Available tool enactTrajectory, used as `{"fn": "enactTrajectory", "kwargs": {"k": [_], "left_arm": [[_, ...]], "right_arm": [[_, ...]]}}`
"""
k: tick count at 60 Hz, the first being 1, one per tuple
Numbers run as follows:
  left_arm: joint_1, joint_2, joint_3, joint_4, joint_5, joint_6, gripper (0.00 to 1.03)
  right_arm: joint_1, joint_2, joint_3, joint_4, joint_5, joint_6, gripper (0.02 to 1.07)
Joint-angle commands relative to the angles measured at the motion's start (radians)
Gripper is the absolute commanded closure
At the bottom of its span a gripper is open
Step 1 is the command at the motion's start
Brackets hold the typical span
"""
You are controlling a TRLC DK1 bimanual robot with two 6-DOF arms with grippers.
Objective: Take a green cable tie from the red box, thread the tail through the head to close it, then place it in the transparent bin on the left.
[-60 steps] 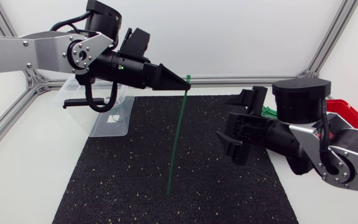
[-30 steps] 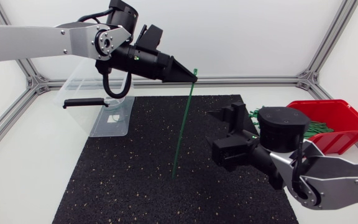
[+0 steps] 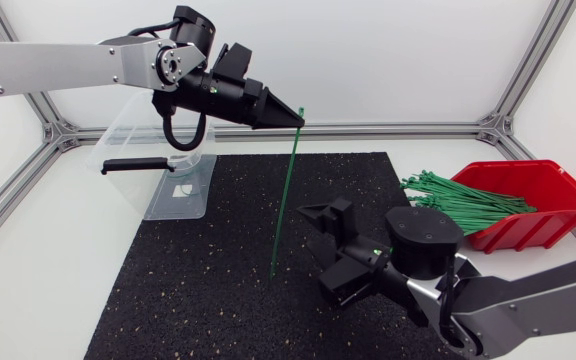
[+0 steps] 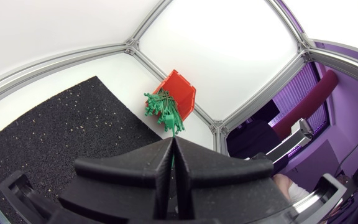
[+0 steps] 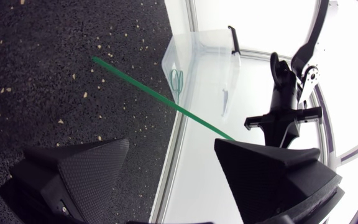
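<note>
The transparent bin [image 3: 158,150] stands at the far left, behind the left pincer; a small white mark on its base [image 3: 174,193] is too small to read. In the right wrist view a looped green tie [image 5: 178,78] lies inside the bin.

The left arm reaches in high and level. Since the earlier frame its left pincer [image 3: 296,121] has drawn back a little leftward. Its fingers are pressed together on the top end of the green cable tie [image 3: 284,200], which hangs below the tip, slightly slanted, with its lower end at the black mat [image 3: 188,290].

The right arm has swung in lower and further left, uncovering the red box [image 3: 548,190] and its heap of green ties [image 3: 463,195]. The right pincer [image 3: 326,250] is low over the mat just beside the hanging tie, fingers spread wide. The tie crosses ahead of the gap.
</note>
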Motion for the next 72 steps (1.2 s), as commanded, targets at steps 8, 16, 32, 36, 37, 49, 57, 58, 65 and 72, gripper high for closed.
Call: {"fn": "enactTrajectory", "kwargs": {"k": [8, 16, 32, 36, 37, 49, 57, 58, 65, 72], "left_arm": [[-0.008, 0.031, 0.056, -0.042, 0.014, 0.027, 1.0], [-0.011, 0.029, 0.057, -0.051, 0.024, 0.032, 1.0], [-0.017, 0.035, 0.053, -0.061, 0.03, 0.04, 1.0], [-0.019, 0.035, 0.053, -0.061, 0.03, 0.041, 1.0], [-0.019, 0.035, 0.053, -0.061, 0.03, 0.04, 1.0], [-0.022, 0.034, 0.051, -0.105, 0.031, 0.077, 1.0], [-0.014, 0.035, 0.051, -0.107, 0.031, 0.078, 1.0], [-0.014, 0.035, 0.05, -0.107, 0.031, 0.078, 1.0], [-0.011, 0.035, 0.051, -0.107, 0.031, 0.081, 1.0], [-0.01, 0.045, 0.061, -0.107, 0.031, 0.083, 1.0]], "right_arm": [[0.017, 0.072, 0.017, 0.031, -0.021, -0.086, 0.07], [0.03, 0.089, 0.035, 0.032, -0.03, -0.107, 0.07], [0.057, 0.121, 0.063, 0.034, -0.07, -0.17, 0.07], [0.066, 0.127, 0.067, 0.034, -0.076, -0.176, 0.08], [0.066, 0.13, 0.067, 0.034, -0.082, -0.187, 0.09], [0.079, 0.155, 0.101, 0.034, -0.092, -0.224, 0.23], [0.088, 0.153, 0.125, 0.035, -0.093, -0.232, 0.36], [0.088, 0.153, 0.127, 0.035, -0.093, -0.232, 0.38], [0.1, 0.149, 0.121, 0.035, -0.098, -0.232, 0.56], [0.112, 0.141, 0.102, 0.037, -0.095, -0.232, 0.64]]}}
